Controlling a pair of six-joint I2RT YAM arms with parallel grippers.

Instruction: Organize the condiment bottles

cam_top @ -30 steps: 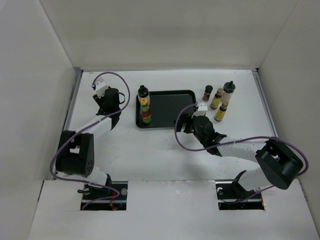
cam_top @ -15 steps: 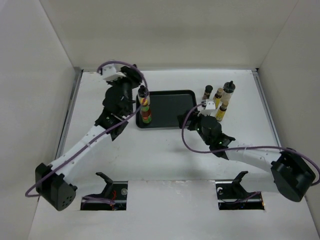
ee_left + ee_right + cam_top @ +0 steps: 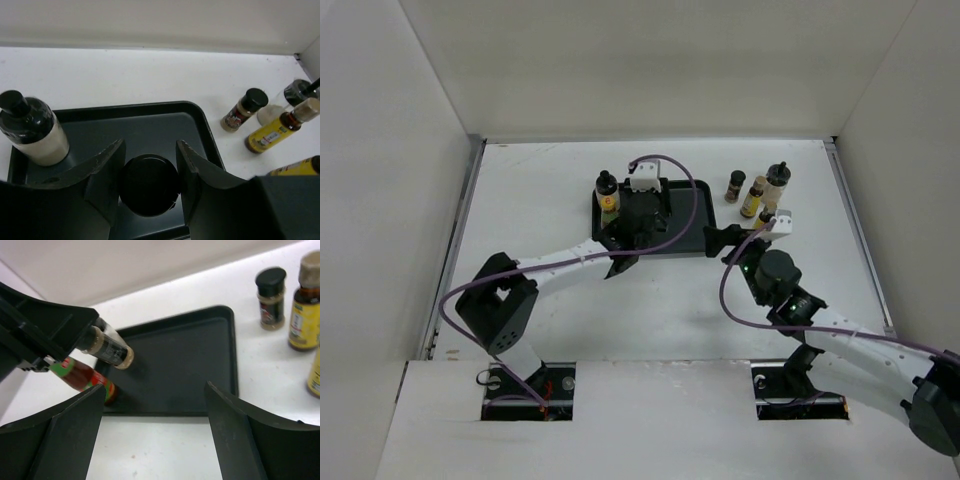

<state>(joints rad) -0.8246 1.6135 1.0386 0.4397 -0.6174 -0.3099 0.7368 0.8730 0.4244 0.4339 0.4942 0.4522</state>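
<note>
L gripper (image 3: 150, 147) is now hanging over the tray (image 3: 180, 365). A sec ago it was at the L side of the worktop (image 3: 520, 200), just L of the tray. It's clamping narrow on a short brown bottle (image 3: 107, 351), w/ the dark cap filling the gap btw its fingers. The body is tilting out above the tray floor, not touching it.

A pale black-capped bottle (image 3: 35, 132) is standing on the tray, ahead & L of this gripper. The red-green bottle (image 3: 80, 376) is sitting just below it, by the tray's L edge.

R gripper (image 3: 154, 390) is spreading wide w/ nothing in it, having shifted over to the tray's near-R corner. Ahead & R of it, another short brown one (image 3: 270, 297) & the slim yellow-labelled bottles (image 3: 305, 315) are waiting on the worktop, off the tray.

Meaning: a 3rd bottle is prob. abt to go on the tray, & four are remaining outside.
</note>
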